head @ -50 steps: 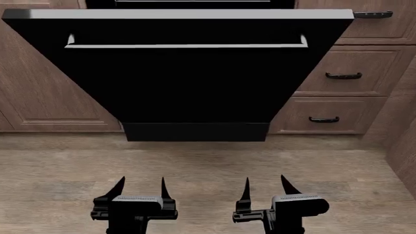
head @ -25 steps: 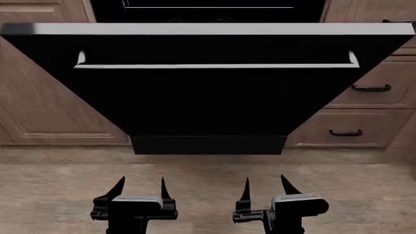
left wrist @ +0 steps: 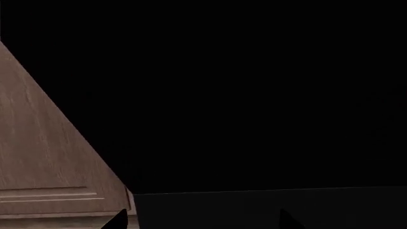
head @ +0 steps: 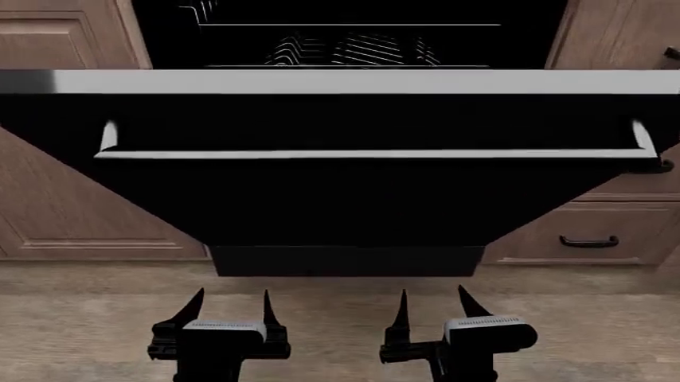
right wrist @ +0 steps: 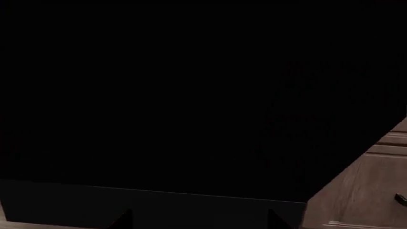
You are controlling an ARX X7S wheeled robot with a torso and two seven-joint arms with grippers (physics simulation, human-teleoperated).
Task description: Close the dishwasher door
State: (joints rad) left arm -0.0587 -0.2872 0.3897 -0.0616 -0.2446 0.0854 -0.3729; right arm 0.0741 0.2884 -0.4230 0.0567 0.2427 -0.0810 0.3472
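Observation:
The dishwasher door is a wide glossy black panel, hanging partly open and tilted toward me. A long silver bar handle runs below its grey top edge. Above it the dark interior shows wire racks. The black panel also fills the left wrist view and the right wrist view. My left gripper and right gripper are both open and empty, low over the floor, short of the door's bottom edge and touching nothing.
Brown wooden cabinet door stands left of the dishwasher. Brown drawer fronts with dark handles are at the right. A black kick panel sits under the door. Wood-look floor lies beneath the grippers.
The view has closed in on the dishwasher: the door looks larger and lower in the frame, and the racks inside now show. Both grippers keep their pose and stay open.

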